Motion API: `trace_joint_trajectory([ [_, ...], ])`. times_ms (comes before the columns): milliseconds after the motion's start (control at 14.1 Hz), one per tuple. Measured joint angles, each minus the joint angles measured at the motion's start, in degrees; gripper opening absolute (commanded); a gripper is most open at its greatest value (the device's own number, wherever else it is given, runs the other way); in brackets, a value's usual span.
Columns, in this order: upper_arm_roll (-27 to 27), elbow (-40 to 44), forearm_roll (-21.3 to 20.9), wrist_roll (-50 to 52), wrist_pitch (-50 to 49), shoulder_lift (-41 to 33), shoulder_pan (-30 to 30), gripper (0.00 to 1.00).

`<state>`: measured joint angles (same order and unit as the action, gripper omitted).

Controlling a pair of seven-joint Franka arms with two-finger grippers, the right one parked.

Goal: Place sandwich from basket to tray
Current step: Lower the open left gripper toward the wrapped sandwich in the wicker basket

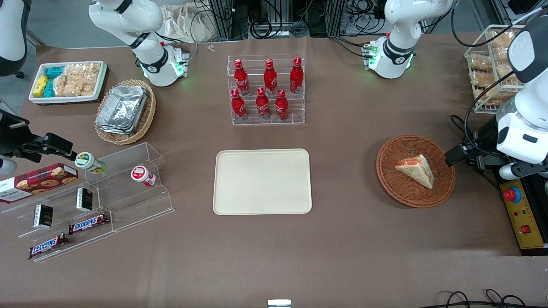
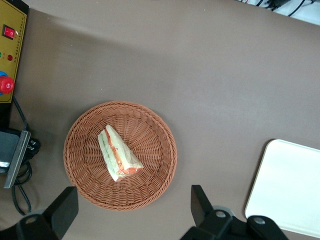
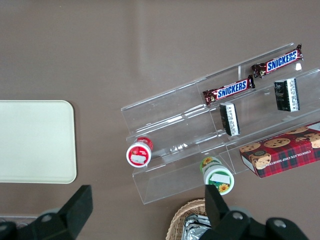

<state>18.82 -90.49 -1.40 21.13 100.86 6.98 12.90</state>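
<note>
The sandwich (image 1: 416, 170), a pale bread wedge with orange and green filling, lies in the reddish-brown wicker basket (image 1: 391, 188) toward the working arm's end of the table. The cream tray (image 1: 262, 181) lies bare at the table's middle, beside the basket. My left gripper (image 1: 454, 155) hangs above the table at the basket's rim on the working arm's side, open and empty, apart from the sandwich. In the left wrist view the sandwich (image 2: 118, 153) lies in the basket (image 2: 150, 185), the open gripper (image 2: 132, 215) shows at the basket's rim, and a corner of the tray (image 2: 290, 190) shows.
A clear rack of red cola bottles (image 1: 266, 90) stands farther from the camera than the tray. A yellow control box with a red button (image 1: 523, 214) and cables lie beside the basket. A wire rack of bread (image 1: 492, 68), foil trays in a tan basket (image 1: 124, 110) and clear snack shelves (image 1: 94, 196) stand around.
</note>
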Motion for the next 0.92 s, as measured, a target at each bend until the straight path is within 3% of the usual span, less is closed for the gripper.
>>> trace_joint_trajectory([
  [424,-0.41,-0.32,0.0,0.94,-2.25,0.37,0.06,1.0],
  [919,-0.94,-14.59,-3.24,27.94,6.8,1.76,0.12,1.0],
])
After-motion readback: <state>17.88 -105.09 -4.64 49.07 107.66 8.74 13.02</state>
